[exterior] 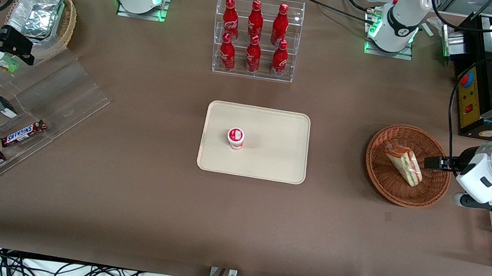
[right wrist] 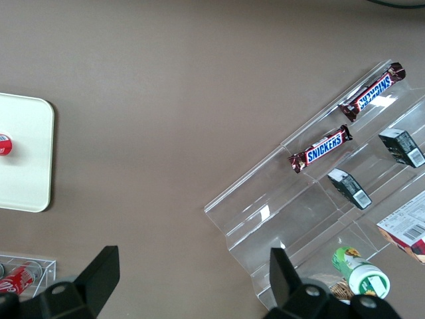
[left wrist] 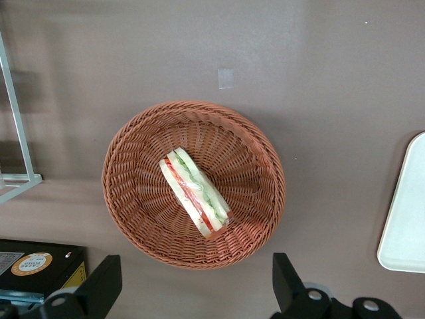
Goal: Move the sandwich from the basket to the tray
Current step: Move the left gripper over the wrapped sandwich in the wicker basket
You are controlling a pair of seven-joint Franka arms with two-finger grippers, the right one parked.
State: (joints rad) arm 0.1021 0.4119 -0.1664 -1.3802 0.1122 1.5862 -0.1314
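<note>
- My gripper (left wrist: 192,286) hangs above the basket (left wrist: 133,199), fingers spread wide, holding nothing.
- Sandwich (left wrist: 194,193) lies in the basket's middle, ungrasped.
- Tray (exterior: 271,160) sits well apart at the basket's nine o'clock in the front view, carrying only a small cup (exterior: 235,137).
- Nothing done: grasp, lift, carry and placement all remain.

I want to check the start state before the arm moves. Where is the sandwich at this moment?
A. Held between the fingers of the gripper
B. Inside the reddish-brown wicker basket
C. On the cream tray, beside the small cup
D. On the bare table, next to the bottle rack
B: the sandwich lies in the basket, while the open gripper hangs above the basket's edge, touching nothing, and the tray holds only a small cup.
</note>
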